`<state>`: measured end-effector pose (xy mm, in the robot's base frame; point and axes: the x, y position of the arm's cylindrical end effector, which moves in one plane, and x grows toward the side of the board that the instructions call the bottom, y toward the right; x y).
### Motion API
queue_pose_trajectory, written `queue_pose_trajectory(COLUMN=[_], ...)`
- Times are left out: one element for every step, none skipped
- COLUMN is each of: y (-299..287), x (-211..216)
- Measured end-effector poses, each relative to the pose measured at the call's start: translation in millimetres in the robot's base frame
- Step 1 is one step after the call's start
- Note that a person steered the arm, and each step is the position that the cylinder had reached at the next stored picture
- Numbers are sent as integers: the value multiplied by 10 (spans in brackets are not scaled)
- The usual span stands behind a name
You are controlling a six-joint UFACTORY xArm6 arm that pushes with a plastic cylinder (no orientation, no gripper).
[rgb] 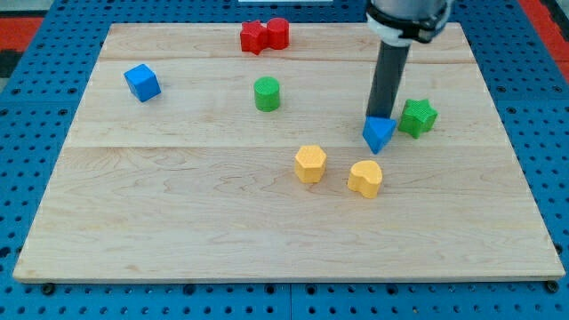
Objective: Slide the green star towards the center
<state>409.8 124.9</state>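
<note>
My tip (377, 118) sits right behind the blue triangular block (379, 134), at its top edge as seen here; I can't tell if it's actually touching. No gripper on this rig, just the dark rod (388, 82) coming down from the view's top, so there's nothing to open or close and nothing held.

The green star (417, 117) is on the view's right side of the wooden board (178, 222), just beside the blue triangular block, on that block's right and a bit higher. Star and tip are near each other but apart, tip on the star's left.

Other blocks: green cylinder (267, 93) up and left of the middle. Yellow hexagon block (310, 164) below centre, yellow heart-shaped block (365, 178) just to its right, near but not touching. Blue cube (142, 82) at far left, upper area. Two red blocks at the top edge, touching: a red star-like block (254, 37) and a red cylinder (278, 32).
</note>
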Motion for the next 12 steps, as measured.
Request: queue_pose_trajectory(y=[220,706,789,1148,1489,1682,1593,1398,760,232,506,523], x=[88,225,462,523,414,303,149,-18,-68,-123,-447,-632])
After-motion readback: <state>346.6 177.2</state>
